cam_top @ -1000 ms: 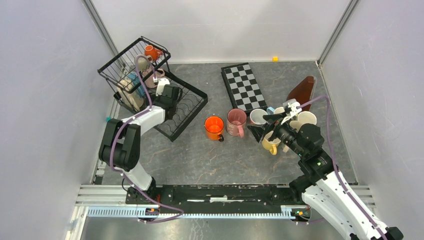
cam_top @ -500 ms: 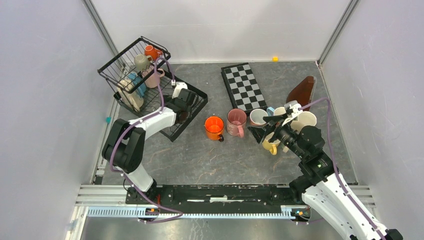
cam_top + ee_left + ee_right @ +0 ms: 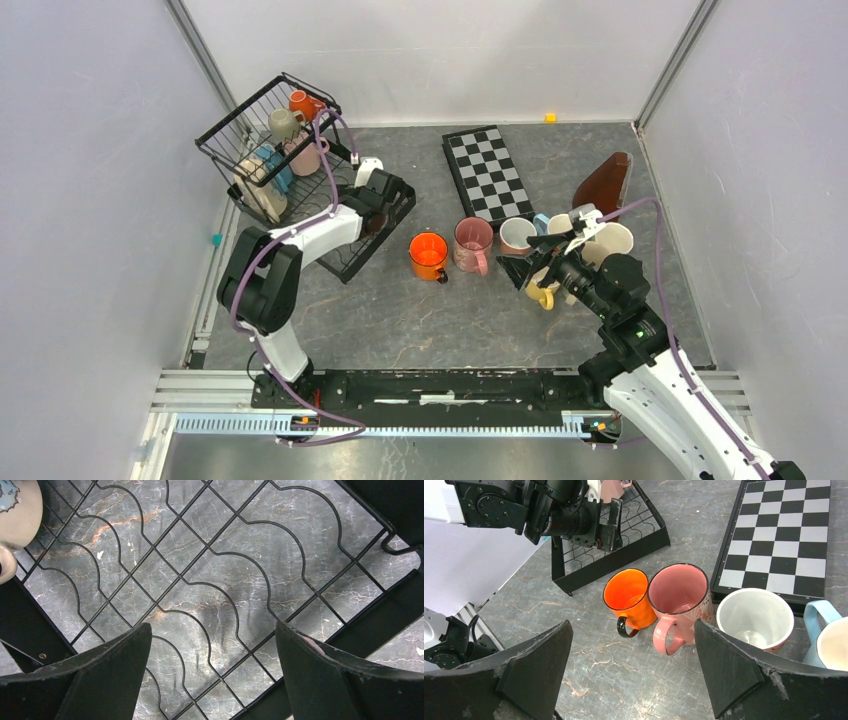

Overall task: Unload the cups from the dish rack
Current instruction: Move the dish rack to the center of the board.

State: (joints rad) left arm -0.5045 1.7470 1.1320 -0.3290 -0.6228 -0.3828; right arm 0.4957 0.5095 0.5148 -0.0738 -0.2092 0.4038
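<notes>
The grey marbled surface (image 3: 420,320) is boxed in by pale walls. The left gripper (image 3: 212,626) hangs over the flat tray of the dish rack (image 3: 624,556), jaws spread. The right gripper (image 3: 633,624), jaws spread too, hovers by a row of cups (image 3: 472,243) mid-surface. More mugs (image 3: 302,103) sit in the rack's basket, far left. Bare surface lies near the arms' bases.

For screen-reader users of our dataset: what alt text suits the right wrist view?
Orange mug, pink mug and white mug stand upright in a row on a grey table, framed by the open right gripper. Behind them, the left gripper hangs over the dish rack, beside a checkerboard.
</notes>
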